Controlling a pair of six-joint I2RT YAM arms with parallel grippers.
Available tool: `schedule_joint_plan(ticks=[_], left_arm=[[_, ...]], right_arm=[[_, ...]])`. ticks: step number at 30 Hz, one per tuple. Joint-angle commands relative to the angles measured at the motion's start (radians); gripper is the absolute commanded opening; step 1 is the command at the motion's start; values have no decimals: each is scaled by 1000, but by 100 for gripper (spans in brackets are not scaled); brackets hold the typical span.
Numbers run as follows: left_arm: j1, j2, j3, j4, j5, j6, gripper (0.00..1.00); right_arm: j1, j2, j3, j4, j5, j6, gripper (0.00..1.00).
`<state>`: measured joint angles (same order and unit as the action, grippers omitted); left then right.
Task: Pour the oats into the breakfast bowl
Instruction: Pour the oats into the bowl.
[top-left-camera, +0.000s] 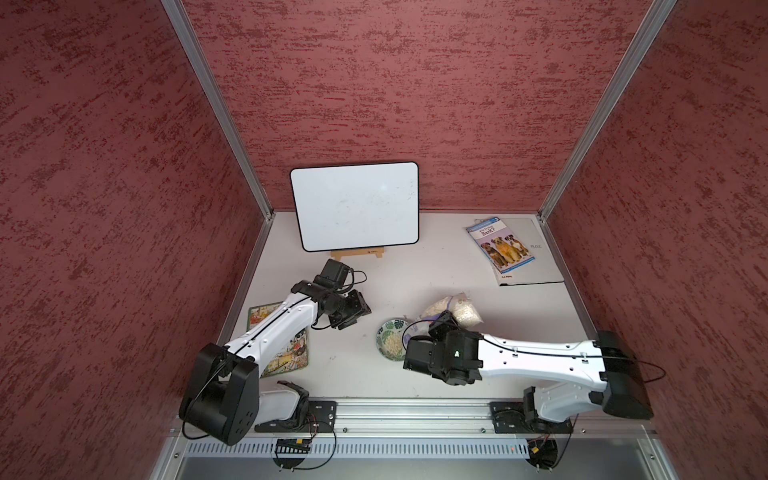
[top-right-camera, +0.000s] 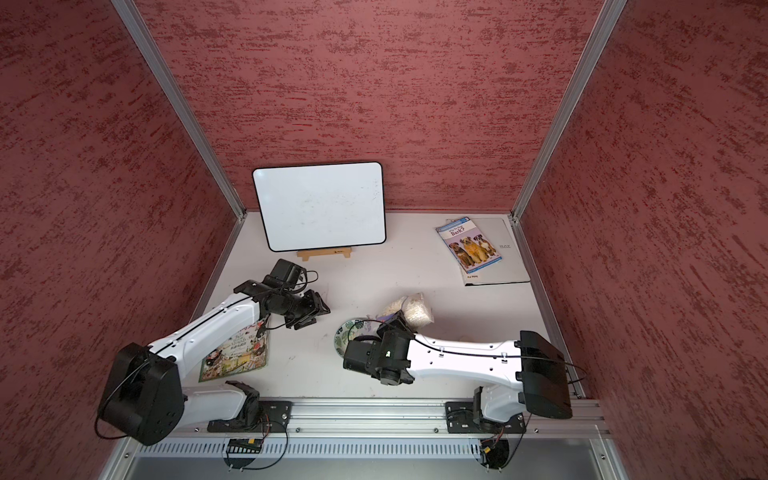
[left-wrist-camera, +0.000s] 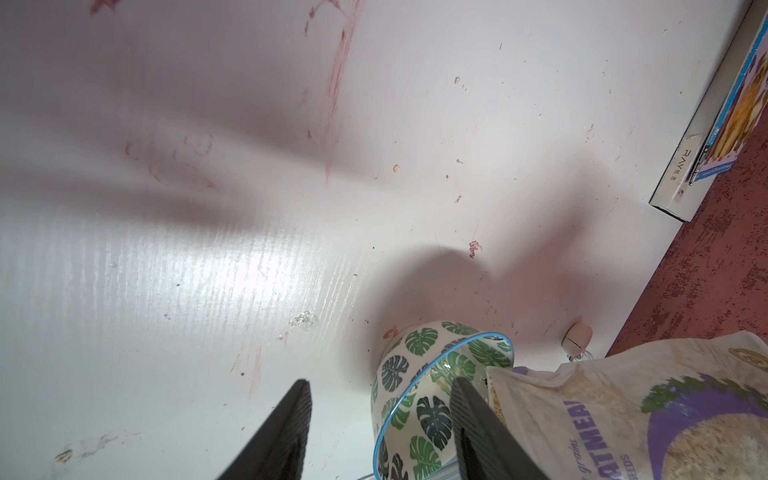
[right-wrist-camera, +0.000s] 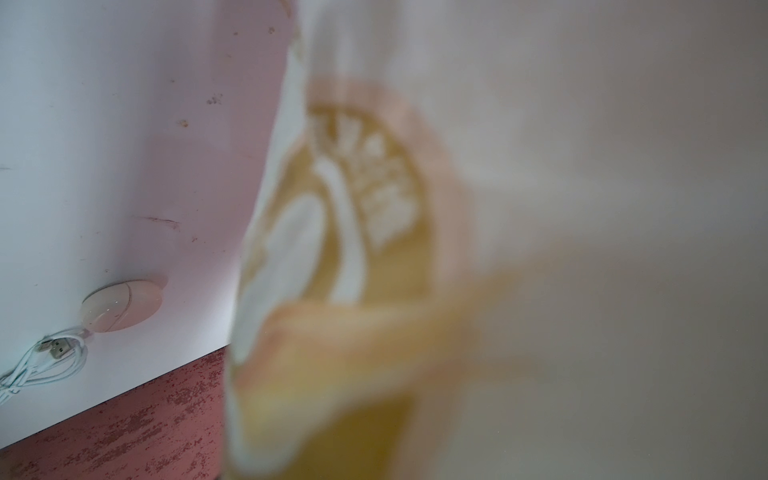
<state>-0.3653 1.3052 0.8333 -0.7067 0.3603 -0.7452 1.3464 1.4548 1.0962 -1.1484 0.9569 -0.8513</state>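
Observation:
In both top views the breakfast bowl (top-left-camera: 383, 331) (top-right-camera: 344, 332), white with green leaves, stands at the table's middle with a heap of pale flakes inside. The oats bag (top-left-camera: 455, 309) (top-right-camera: 411, 309) lies tilted just right of the bowl, its mouth over the rim. My right gripper (top-left-camera: 439, 326) (top-right-camera: 394, 325) is shut on the bag. In the right wrist view the bag (right-wrist-camera: 540, 166) fills most of the frame as a blur and hides the jaws. My left gripper (top-left-camera: 353, 316) (left-wrist-camera: 381, 381) stands open and empty, left of the bowl (left-wrist-camera: 419, 374). The left wrist view also shows the bag (left-wrist-camera: 582, 415).
A whiteboard (top-left-camera: 355, 205) leans on a small easel at the back. At the back right, a dog book (top-left-camera: 500, 247) lies on a white folder. A picture book (top-left-camera: 286, 353) lies under my left arm. A pink disc (right-wrist-camera: 120, 305) with a white cable sits near the right wall.

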Motion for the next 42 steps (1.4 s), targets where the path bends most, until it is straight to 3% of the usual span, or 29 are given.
schedule_joint_plan(ticks=[1,5,13,18,42], left_arm=[[7,-6,-13,12,8,15,56],[7,-4,-12,13,12,15,56],[8,12,-6,24,19,14,56],[8,20,-8,34,20,12,56],[10,46,-4,70,34,12,56]], right_arm=[[6,-23,11,25,161,8,23],[6,-5,34,-35,175,74,23],[5,-4,14,-7,174,57,23],[6,-17,-10,75,173,-53,24],[13,-23,-9,80,297,-68,22]])
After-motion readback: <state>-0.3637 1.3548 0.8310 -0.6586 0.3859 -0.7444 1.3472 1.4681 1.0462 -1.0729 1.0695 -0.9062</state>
